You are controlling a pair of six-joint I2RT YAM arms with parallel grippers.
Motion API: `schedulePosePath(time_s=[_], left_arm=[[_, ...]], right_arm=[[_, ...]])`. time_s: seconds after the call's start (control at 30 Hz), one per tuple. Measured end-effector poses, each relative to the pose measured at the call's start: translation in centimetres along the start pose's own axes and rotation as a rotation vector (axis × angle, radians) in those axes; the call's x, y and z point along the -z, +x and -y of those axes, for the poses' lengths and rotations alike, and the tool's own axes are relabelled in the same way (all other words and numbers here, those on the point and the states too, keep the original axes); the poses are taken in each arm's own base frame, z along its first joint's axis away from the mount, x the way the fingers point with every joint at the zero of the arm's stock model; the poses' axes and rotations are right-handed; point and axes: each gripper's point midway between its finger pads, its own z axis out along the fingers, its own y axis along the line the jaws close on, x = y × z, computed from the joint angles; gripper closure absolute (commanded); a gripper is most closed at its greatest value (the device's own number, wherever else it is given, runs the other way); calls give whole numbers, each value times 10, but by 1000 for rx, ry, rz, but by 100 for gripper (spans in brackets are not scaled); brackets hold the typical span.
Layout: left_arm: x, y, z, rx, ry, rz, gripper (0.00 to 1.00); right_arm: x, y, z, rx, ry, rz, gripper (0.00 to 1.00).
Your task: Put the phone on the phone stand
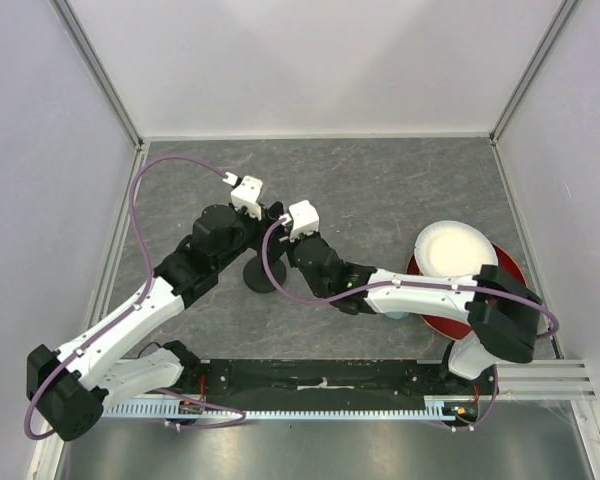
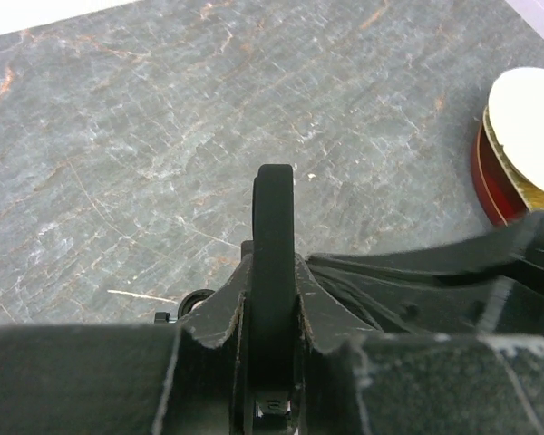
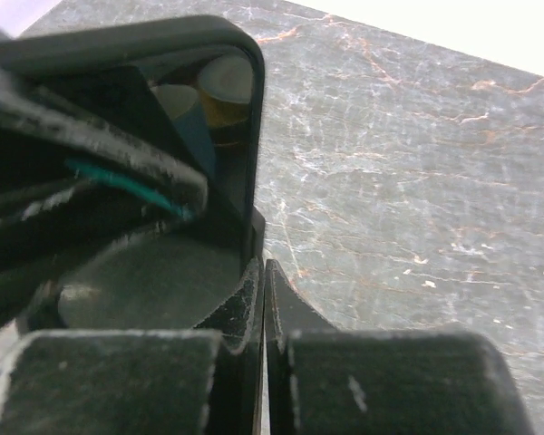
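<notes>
Currently the phone (image 2: pixel 274 245) stands edge-on, pinched across its thickness by the left claw (image 2: pixel 272 313). It sits over the middle of the table (image 1: pixel 380 190), at 12 o'clock of the phone stand (image 1: pixel 263 275) in the overhead view. The right claw (image 3: pixel 263 299) has its pads pressed to a hairline beside the phone's glossy face; whether it pinches anything I cannot tell. With both claws crowded together, a nudge could topple the stand or twist the phone loose. A white plate (image 1: pixel 455 250) lies at 3 o'clock. No writing is legible.
</notes>
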Motion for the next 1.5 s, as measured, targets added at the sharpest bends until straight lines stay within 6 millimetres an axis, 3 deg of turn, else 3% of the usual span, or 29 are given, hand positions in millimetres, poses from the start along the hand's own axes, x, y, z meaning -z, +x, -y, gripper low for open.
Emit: schedulePosePath(time_s=[0.1,0.27,0.33,0.43,0.6,0.77,1.03,1.27,1.5], left_arm=[[-2,0,-5,-16,-18,5,98],[-3,-3,-19,-41,-74,18,98],[-3,-3,-20,-47,-80,20,98],[-1,-4,-19,-54,-72,22,98],[4,-1,-10,-96,3,18,98],[13,6,9,-149,144,-9,98],[43,20,38,-217,357,-62,98],[61,27,54,-273,480,-70,98],[74,33,58,-290,517,-48,98]], right_arm=[[10,-7,2,33,-31,-13,96],[38,-37,0,42,-179,15,78],[49,-44,0,37,-254,22,76],[49,-48,12,14,-350,20,72],[37,-26,35,-15,-457,-59,63],[57,-9,17,-9,-654,-98,53],[84,6,11,14,-848,-75,22],[89,10,-1,12,-949,-23,16],[78,17,-17,-18,-1031,9,18]])
